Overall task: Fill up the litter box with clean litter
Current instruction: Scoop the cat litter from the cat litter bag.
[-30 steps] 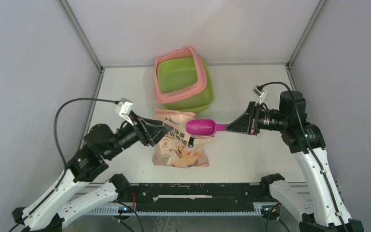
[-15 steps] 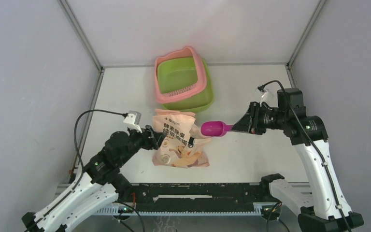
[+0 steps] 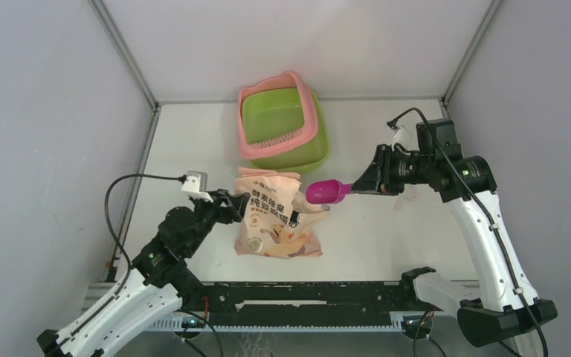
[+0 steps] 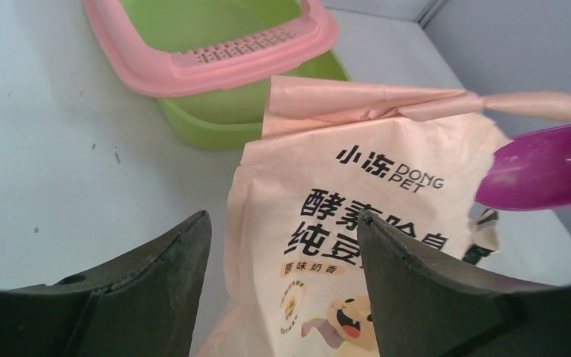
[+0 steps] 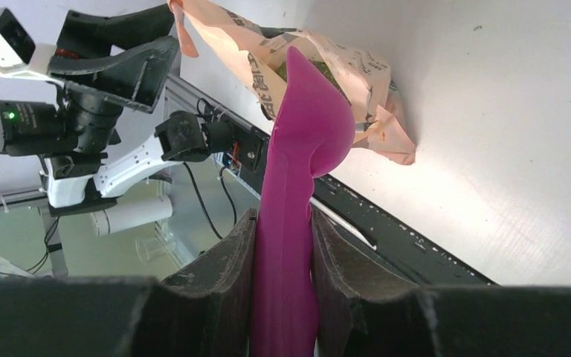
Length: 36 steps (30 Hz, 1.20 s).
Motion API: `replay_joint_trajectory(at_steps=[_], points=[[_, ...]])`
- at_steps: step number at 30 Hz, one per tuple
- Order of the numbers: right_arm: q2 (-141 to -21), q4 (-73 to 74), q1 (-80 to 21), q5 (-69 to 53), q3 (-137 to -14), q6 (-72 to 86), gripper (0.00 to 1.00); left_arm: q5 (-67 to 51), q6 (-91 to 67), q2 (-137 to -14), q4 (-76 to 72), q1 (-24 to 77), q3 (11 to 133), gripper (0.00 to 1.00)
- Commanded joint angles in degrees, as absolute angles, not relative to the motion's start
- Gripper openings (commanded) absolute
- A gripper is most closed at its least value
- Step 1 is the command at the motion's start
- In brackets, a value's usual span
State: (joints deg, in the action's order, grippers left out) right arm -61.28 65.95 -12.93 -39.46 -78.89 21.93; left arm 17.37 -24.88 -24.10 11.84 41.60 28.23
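We log the litter box [image 3: 275,115] at the far middle of the table [image 3: 193,149]. Just in front lies the peach printed bag [image 3: 271,216]. The right gripper [image 3: 357,190] clamps the magenta scoop [image 3: 328,192] by its handle, bowl above the bag's top. The left gripper [image 3: 238,204] stands open at the bag's left edge, holding nothing.
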Motion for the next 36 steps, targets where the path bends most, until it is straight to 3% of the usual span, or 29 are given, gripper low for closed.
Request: replay_joint_trajectory(at_steps=[1,8,16,17,22,24,29,36], points=[[-63.0,66.6,-14.4,-40.5,-81.3,20.6,0.0,12.8,-21.9,-30.2,2.7,40.8,25.1,0.76],[-64.8,68.9,-16.7,-40.3,-83.0,20.1,0.0,5.0,-21.8,-29.8,-6.0,38.9,19.4,0.78],[-66.9,69.5,-19.0,-40.6,-83.7,19.8,0.0,0.4,-21.3,-31.0,-8.9,38.3,17.8,0.73],[-67.0,69.7,-19.3,-40.5,-83.8,19.6,0.0,-0.3,-21.4,-30.8,-9.5,38.1,17.3,0.69],[-66.7,70.9,-19.5,-39.9,-83.7,19.3,0.0,-4.5,-21.4,-31.3,-11.0,37.6,16.6,0.29],[-66.5,71.4,-19.3,-39.4,-84.3,19.4,0.0,-5.5,-21.6,-31.4,-11.0,37.5,16.6,0.2],[-65.6,73.5,-19.1,-38.4,-86.0,19.6,0.0,-4.7,-22.8,-27.5,-10.1,37.6,16.4,0.11],[-63.7,74.9,-21.5,-37.7,-84.2,20.7,0.0,-4.0,-23.1,-23.0,-10.5,37.6,15.3,0.07]])
